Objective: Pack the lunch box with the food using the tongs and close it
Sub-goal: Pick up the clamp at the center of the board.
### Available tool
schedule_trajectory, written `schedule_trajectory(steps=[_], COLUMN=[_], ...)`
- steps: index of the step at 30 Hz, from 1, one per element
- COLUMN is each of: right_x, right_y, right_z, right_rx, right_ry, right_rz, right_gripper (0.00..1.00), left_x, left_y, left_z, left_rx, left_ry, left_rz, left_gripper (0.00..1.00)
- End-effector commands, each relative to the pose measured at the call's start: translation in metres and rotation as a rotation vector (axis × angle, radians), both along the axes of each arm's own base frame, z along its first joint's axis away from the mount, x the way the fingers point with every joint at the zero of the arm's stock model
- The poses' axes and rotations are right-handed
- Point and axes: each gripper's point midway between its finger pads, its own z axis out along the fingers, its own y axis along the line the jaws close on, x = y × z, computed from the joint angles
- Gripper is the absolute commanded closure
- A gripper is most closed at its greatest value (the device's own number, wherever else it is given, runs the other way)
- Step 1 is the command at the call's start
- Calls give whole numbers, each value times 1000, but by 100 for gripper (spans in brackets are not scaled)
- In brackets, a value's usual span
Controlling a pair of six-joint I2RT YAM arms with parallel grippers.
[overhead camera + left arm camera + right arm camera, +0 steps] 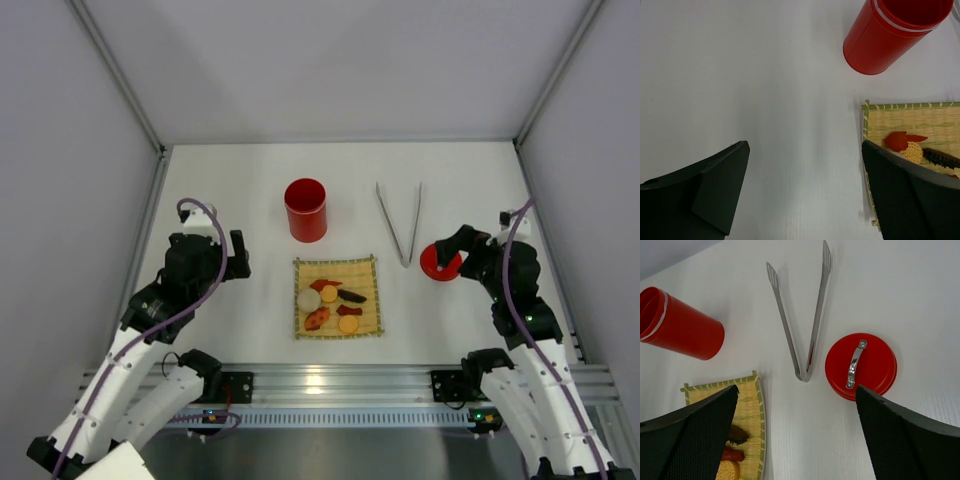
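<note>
The red lunch box (305, 210) stands upright and open-topped at the back centre, also seen in the left wrist view (890, 40) and the right wrist view (682, 325). Its red lid (438, 266) (861, 366) with a silver handle lies flat on the table to the right. The silver tongs (405, 260) (817, 315) lie flat between box and lid, hinge toward me. The food (337, 300) (900, 140) (735, 434) rests on a bamboo mat (360, 275). My left gripper (240, 258) (804, 150) hovers open left of the mat. My right gripper (450, 250) (796, 390) hangs open beside the lid, empty.
White walls enclose the table on the left, back and right. An aluminium rail (330, 385) carrying both arm bases runs along the near edge. The bamboo mat (920, 117) (747, 400) sits just ahead of that rail, in the middle.
</note>
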Motion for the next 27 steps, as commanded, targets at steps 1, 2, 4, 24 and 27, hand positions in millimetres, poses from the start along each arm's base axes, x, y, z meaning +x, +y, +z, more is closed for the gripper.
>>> schedule_trajectory(steps=[1, 2, 4, 24, 27], right_x=[10, 16, 24, 126, 136], right_y=[-4, -3, -1, 46, 56], right_z=[19, 18, 15, -36, -45], right_rx=[-46, -49, -54, -293, -309], right_ry=[-15, 11, 30, 247, 266], right_rz=[-4, -2, 4, 55, 84], right_gripper=[1, 1, 0, 1, 1], left_x=[6, 6, 7, 6, 7], left_y=[-7, -8, -8, -15, -16], left_z=[6, 5, 4, 0, -2], left_rx=[-21, -21, -19, -26, -23], left_ry=[-31, -29, -21, -7, -1], left_rz=[-22, -24, -26, -64, -66], left_gripper=[1, 1, 1, 1, 1])
